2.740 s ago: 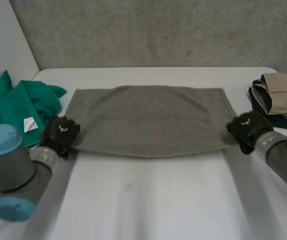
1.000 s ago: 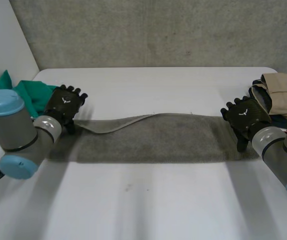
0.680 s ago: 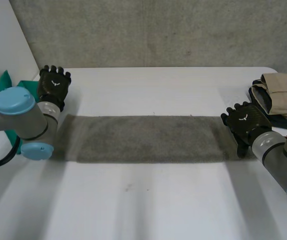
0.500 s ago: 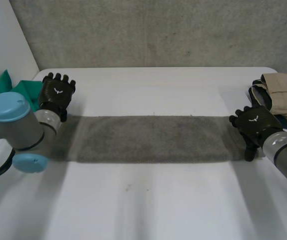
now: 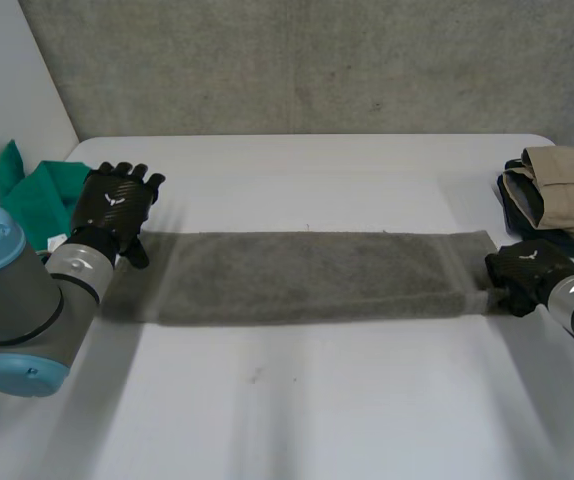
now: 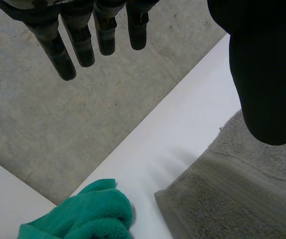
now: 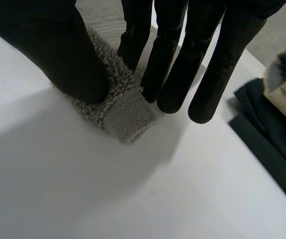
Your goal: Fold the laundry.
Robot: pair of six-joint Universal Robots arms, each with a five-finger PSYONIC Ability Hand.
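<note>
While grey towel (image 5: 307, 275) lies as long folded strip across surface (image 5: 307, 400), right hand (image 5: 527, 272) pinches its right-end corner; left hand (image 5: 115, 205) hovers, fingers spread, by left end, green cloth (image 5: 32, 200) beside.

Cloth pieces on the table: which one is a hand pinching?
The long grey terry towel strip: the right hand pinches a corner at its end. The crumpled green cloth and the folded beige-and-navy clothes stack lie apart from both hands.

towel (image 5: 307, 275) plain grey; green cloth (image 5: 37, 200); beige garment (image 5: 567, 180), dark navy garment (image 5: 515, 200); table (image 5: 317, 400) white; wall (image 5: 317, 70) mottled grey; left hand (image 5: 115, 205), right hand (image 5: 527, 272) black
</note>
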